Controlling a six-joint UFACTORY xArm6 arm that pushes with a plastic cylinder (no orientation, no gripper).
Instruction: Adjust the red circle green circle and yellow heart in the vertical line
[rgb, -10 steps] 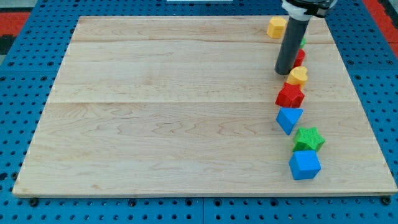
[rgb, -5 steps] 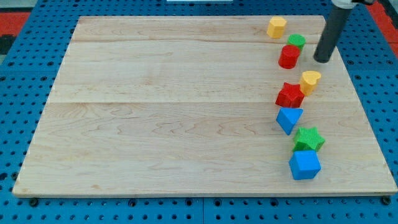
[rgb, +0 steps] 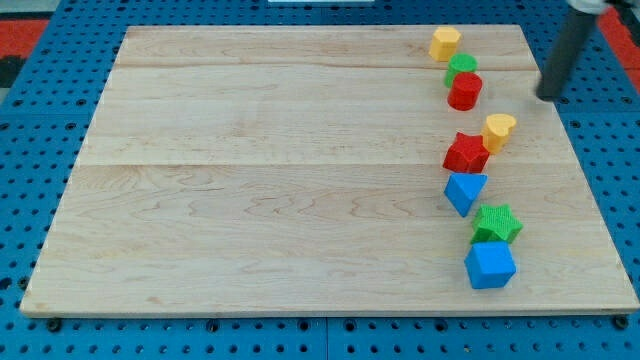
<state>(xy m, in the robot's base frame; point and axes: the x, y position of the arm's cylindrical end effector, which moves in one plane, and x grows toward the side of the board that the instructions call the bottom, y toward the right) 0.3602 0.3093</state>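
Observation:
The red circle (rgb: 464, 91) sits near the view's top right, touching the green circle (rgb: 461, 67) just above it. The yellow heart (rgb: 498, 130) lies lower and to the right of them, touching the red star (rgb: 467, 153). My tip (rgb: 547, 98) is at the board's right edge, to the right of the red circle and above right of the yellow heart, touching no block.
A yellow hexagon (rgb: 445, 43) sits at the top. Below the red star, a blue triangle (rgb: 464, 190), a green star (rgb: 496, 224) and a blue cube (rgb: 489, 265) run down the right side of the wooden board (rgb: 250, 170).
My tip moved from left of the red circle to the board's right edge. The yellow heart shifted right. The green circle moved left, now above the red circle.

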